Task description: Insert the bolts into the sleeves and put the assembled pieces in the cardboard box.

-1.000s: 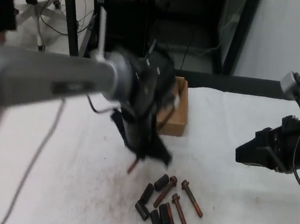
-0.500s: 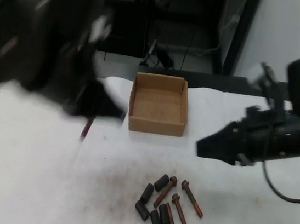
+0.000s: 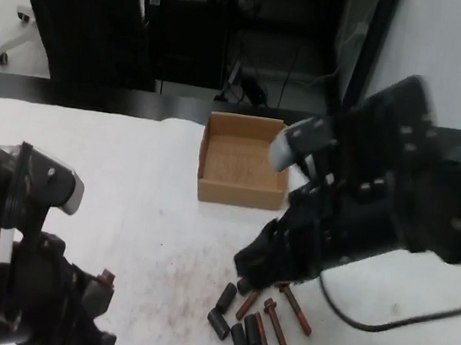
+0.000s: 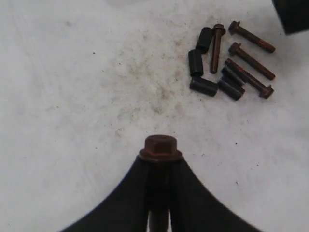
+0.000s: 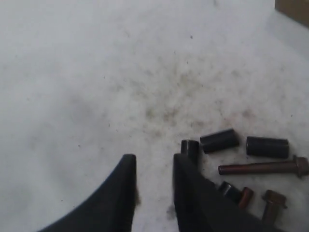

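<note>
Left claw [image 4: 160, 165] clamps a rusty bolt [image 4: 160, 146]; right claw [image 5: 154, 165], narrowly parted, hangs seemingly above sleeves [image 5: 219, 140].

From behind and above, the high view looks forward and down over the bench [image 3: 163, 232]. Both wrist views face it from close by (far nearer). All three share the loose bolts [image 3: 277, 330].

The bolts [image 3: 295, 307] are rust-brown, the sleeves [image 3: 218, 324] matte black. The cardboard box [image 3: 240, 193] is plain tan, and the bench cover [image 3: 88, 154] is white with rusty speckled stains. The left gripper [image 4: 160, 162] and right gripper [image 5: 154, 159] are black.
</note>
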